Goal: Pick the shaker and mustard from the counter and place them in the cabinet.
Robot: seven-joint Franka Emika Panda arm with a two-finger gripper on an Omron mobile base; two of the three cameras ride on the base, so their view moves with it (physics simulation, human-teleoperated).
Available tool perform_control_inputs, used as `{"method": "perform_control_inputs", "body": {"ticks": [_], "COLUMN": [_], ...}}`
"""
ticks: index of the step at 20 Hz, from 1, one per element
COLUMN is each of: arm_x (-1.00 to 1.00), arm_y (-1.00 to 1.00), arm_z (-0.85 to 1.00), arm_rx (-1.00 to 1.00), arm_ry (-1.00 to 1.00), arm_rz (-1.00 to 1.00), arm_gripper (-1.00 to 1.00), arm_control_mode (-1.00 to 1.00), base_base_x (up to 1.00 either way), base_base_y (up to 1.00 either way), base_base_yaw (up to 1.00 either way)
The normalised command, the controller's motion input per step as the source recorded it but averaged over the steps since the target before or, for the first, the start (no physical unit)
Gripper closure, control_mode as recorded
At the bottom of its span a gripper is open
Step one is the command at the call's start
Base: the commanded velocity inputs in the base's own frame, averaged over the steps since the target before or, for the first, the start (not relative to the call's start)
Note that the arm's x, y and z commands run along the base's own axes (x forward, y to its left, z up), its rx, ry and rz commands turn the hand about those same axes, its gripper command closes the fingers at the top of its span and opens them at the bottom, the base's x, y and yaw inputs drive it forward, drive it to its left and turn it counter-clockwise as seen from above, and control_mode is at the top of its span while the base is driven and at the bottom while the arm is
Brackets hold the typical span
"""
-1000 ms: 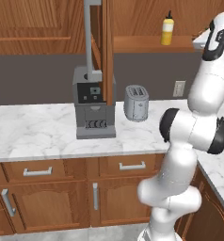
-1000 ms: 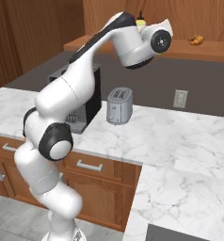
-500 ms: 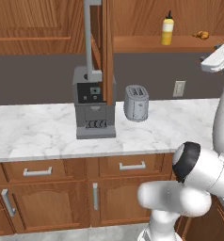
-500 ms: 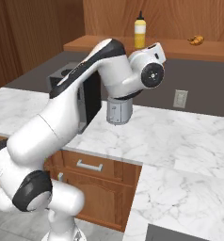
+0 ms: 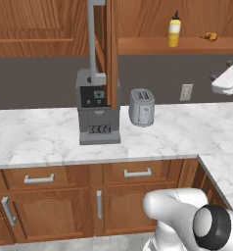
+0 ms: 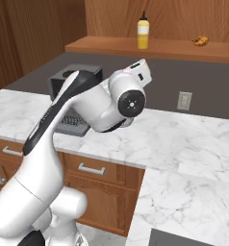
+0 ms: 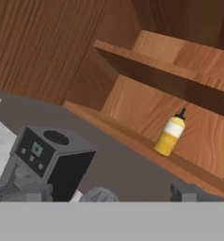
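The yellow mustard (image 5: 174, 30) (image 6: 143, 31) stands upright on the wooden shelf of the open wall cabinet (image 5: 148, 47). In the hand view the mustard (image 7: 171, 134) is far off, up and to the right on that shelf. My gripper (image 7: 111, 194) is open with nothing between its fingers. It hangs well below and away from the shelf, over the white marble counter (image 5: 197, 130). The shaker is out of view.
A grey coffee machine (image 5: 97, 108) (image 7: 48, 160) and a silver toaster (image 5: 141, 107) stand on the counter under the open cabinet door (image 5: 111, 49) with its grey bar handle (image 5: 91, 37). A small croissant (image 5: 210, 36) (image 6: 200, 41) lies on the shelf right of the mustard. My arm (image 6: 99, 103) bends over the counter.
My hand has drawn back and down from the cabinet shelf, and the arm has folded low over the counter. The mustard stays standing on the shelf.
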Motion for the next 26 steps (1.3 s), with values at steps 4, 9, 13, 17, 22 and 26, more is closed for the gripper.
{"method": "perform_control_inputs", "body": {"ticks": [4,9,13,17,22,26], "arm_x": [-0.51,-0.38,-0.27,-0.24,-0.09,0.0], "arm_y": [0.35,0.2,0.14,0.08,0.05,0.05], "arm_z": [-0.13,-0.29,-0.47,-0.47,-0.24,-0.54], "arm_rx": [0.01,0.09,0.12,0.07,0.01,0.0], "arm_ry": [0.09,0.17,0.23,0.26,0.19,0.2], "arm_rz": [0.0,0.0,-0.02,-0.07,-0.08,-0.06], "arm_gripper": [-1.0,-1.0,-1.0,-1.0,-1.0,-1.0], "arm_control_mode": [-1.0,-1.0,-1.0,-1.0,-1.0,-1.0], "base_base_x": [0.0,0.0,0.0,0.0,0.0,0.0], "base_base_y": [0.0,0.0,0.0,0.0,0.0,0.0], "base_base_yaw": [0.0,0.0,0.0,0.0,0.0,0.0]}}
